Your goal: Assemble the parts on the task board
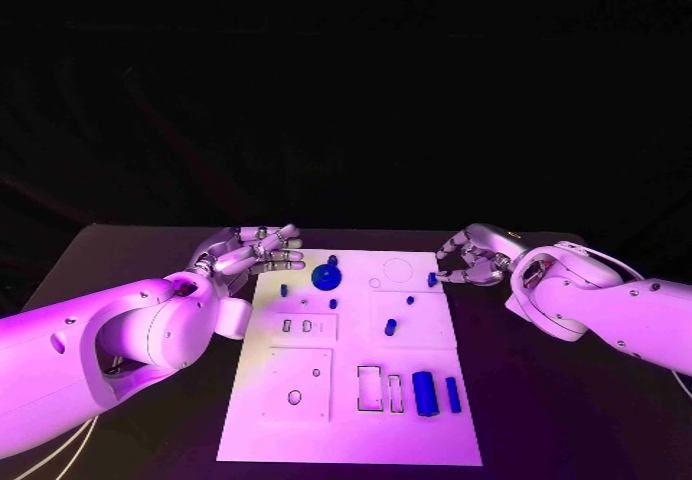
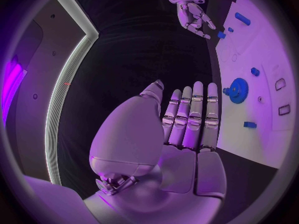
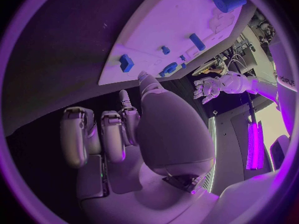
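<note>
At the far left corner of the task board (image 1: 353, 440), the left hand (image 1: 257, 252) hovers with nothing in it. Its wrist view shows its fingers (image 2: 194, 117) straight and side by side, tips pointing along the board's edge; from the head view they look loosely curled. The blue gear (image 1: 327, 276) stands on the board just beside those fingertips, not touching them.

Across the board, the right hand (image 1: 472, 262) sits at the far right corner with fingers curled inward. They pinch nothing. A small blue part (image 1: 431, 279) lies at the board's edge just beside them. Nearer the robot, a blue block (image 1: 424, 392) and a blue bar (image 1: 453, 394) lie side by side.
</note>
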Available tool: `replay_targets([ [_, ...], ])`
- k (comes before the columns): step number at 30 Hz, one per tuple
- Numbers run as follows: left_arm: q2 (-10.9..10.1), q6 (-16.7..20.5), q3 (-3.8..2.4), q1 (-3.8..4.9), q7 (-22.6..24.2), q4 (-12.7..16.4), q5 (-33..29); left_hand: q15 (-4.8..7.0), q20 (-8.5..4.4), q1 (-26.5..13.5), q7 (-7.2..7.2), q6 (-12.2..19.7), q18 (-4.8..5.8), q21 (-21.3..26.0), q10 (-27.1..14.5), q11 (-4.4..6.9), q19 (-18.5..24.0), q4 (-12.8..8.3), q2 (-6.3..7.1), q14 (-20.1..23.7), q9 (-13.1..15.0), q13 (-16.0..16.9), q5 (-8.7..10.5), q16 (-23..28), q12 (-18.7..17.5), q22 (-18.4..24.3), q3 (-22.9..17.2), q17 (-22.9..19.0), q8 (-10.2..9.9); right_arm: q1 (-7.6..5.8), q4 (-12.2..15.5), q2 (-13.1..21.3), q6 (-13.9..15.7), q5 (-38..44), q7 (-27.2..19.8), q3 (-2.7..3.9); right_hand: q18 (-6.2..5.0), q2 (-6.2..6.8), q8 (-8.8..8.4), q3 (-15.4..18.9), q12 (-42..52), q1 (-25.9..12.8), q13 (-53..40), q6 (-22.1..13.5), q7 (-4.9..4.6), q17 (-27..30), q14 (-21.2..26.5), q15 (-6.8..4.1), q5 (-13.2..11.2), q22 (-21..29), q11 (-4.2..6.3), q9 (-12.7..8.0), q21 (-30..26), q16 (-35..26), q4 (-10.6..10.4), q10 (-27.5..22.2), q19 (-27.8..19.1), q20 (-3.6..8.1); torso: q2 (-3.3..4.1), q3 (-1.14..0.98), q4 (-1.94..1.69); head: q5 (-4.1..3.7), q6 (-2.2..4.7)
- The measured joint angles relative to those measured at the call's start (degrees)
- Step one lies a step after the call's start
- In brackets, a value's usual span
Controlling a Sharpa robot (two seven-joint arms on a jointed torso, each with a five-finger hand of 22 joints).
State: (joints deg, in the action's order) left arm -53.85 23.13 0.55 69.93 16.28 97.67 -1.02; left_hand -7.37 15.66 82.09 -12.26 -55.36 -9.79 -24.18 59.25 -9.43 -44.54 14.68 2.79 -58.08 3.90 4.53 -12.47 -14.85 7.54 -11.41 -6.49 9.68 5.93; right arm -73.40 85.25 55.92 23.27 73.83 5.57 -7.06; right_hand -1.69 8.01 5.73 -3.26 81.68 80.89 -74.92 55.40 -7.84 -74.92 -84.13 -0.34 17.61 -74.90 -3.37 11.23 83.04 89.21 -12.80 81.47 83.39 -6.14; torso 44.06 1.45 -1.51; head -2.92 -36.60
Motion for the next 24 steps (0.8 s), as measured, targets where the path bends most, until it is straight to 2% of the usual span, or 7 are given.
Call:
replay_targets([
  [6,0.0,0.0,0.00,0.00,0.0,-0.2,0.0,0.00,0.00,0.0,0.00,0.0,0.00,0.0,0.0,0.00,0.0,0.0,0.00,0.0,0.0,0.0,0.00,0.0,0.0,0.0,0.0,0.0,0.0,1.10,-0.9,0.9,0.0,-1.7,-1.8,-0.05,0.00,0.01,-0.67,0.0,0.0,0.6,0.0,-0.7,-0.24,0.0,0.0,0.00,0.0,0.0,0.00,-0.1,0.0,0.0,0.0,0.0,0.2,0.23,-0.01,-0.14,0.13,-0.18,-0.10],
  [15,-0.1,0.0,0.02,0.00,0.0,-0.5,0.0,0.00,0.00,0.0,0.00,0.0,0.00,0.0,0.0,0.00,0.0,0.0,0.00,0.0,0.0,0.0,0.00,0.0,0.0,0.0,0.0,0.0,0.0,1.92,-1.8,0.4,0.0,-2.5,-3.3,-0.03,0.00,0.00,-0.89,0.2,0.0,0.6,0.0,-0.9,-0.04,0.0,0.0,0.00,0.0,0.0,0.00,-0.1,0.0,0.0,0.2,0.0,0.2,0.23,-0.01,-0.10,0.13,-0.21,-0.36],
  [19,-0.1,0.0,0.02,0.00,0.0,-0.6,0.0,0.00,0.00,0.0,0.00,0.0,0.00,0.0,0.0,0.00,0.0,0.0,0.00,0.0,0.0,0.0,0.00,0.0,0.0,0.0,0.0,0.0,0.0,2.17,-2.5,-0.5,0.0,-2.6,-3.5,-0.02,0.00,-0.77,-0.89,0.2,0.0,1.3,0.0,-0.9,-0.04,0.0,0.0,0.01,0.3,0.0,-0.02,-0.1,0.3,0.0,0.2,0.0,0.4,0.43,-0.01,-0.03,0.09,-0.21,-0.51],
  [23,-0.1,0.0,0.02,0.00,0.0,-0.6,0.0,0.00,0.00,0.3,0.00,0.0,0.00,0.0,0.0,0.00,0.0,0.0,0.30,0.0,0.0,0.0,0.00,0.0,0.0,0.0,0.0,0.0,0.0,2.57,-3.0,-1.2,0.1,-2.6,-3.6,-0.01,0.00,-1.20,-0.89,0.0,0.5,1.8,0.0,-0.2,-0.69,0.0,0.0,0.01,0.6,0.0,-0.18,0.0,1.3,0.2,0.3,0.8,0.4,0.43,0.00,-0.03,0.03,-0.48,-0.61],
  [24,-0.1,0.0,0.02,0.00,0.0,-0.6,0.0,0.00,0.00,0.3,0.00,0.0,0.00,0.0,0.0,0.00,0.0,0.0,0.30,0.0,0.0,0.0,0.00,0.0,0.0,0.0,0.0,0.0,0.0,2.69,-3.1,-1.4,0.2,-2.6,-3.6,-0.01,0.01,-1.20,-0.89,0.0,0.5,1.8,0.0,0.0,-0.60,0.0,0.0,0.01,0.6,0.0,-0.26,0.0,1.3,0.3,0.3,0.9,0.4,0.43,-0.01,-0.02,0.01,-0.52,-0.65],
])
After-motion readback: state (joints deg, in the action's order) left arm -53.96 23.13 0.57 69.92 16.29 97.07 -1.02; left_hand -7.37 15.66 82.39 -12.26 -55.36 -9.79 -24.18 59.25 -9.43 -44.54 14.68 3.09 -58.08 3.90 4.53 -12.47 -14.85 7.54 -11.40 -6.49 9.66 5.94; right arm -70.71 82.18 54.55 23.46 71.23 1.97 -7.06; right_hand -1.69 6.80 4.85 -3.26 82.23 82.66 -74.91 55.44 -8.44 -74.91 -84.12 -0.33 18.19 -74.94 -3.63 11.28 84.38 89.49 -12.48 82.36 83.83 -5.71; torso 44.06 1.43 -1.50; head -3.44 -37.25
